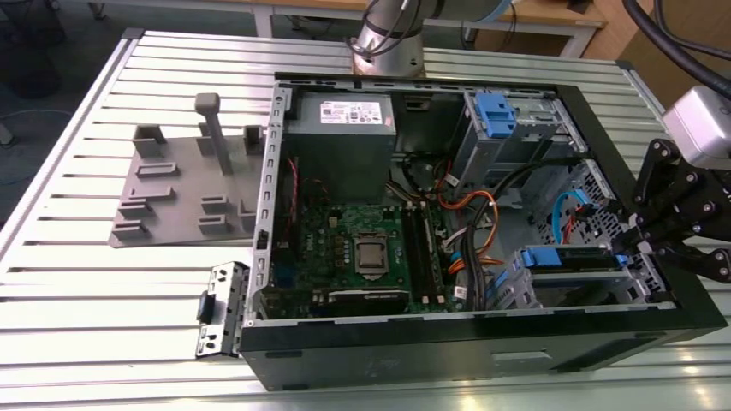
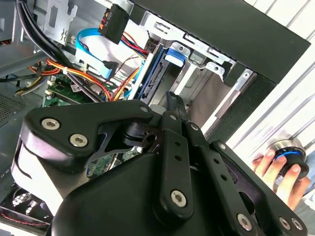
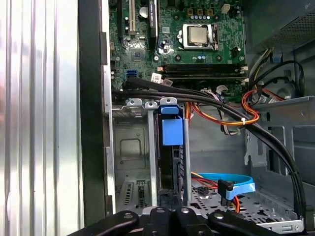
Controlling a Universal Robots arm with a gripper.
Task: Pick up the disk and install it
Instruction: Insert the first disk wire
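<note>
Step in hand: the install itself, judging by where things lie; the picking up looks done.
Disk: the disk stands on edge in the drive cage at the front corner of the open computer case, on the exterior view's right; its blue frame and tab show in the first wrist view and its connector edge in the second wrist view.
Gripper: the gripper is at the cage end of the disk, over the case wall.
Fingers: they meet in a narrow point at the disk's edge in the first wrist view; pressed together on it or just touching, I cannot tell.
Seating: the disk seems to sit down in the cage, about level with its top, so likely fully home.
Next move calls for: opening the fingers and leaving the disk where it sits, clear of the blue data cable and the orange-and-yellow wires just beside.
Also in view: a person's hand on a round knob outside the case.
</note>
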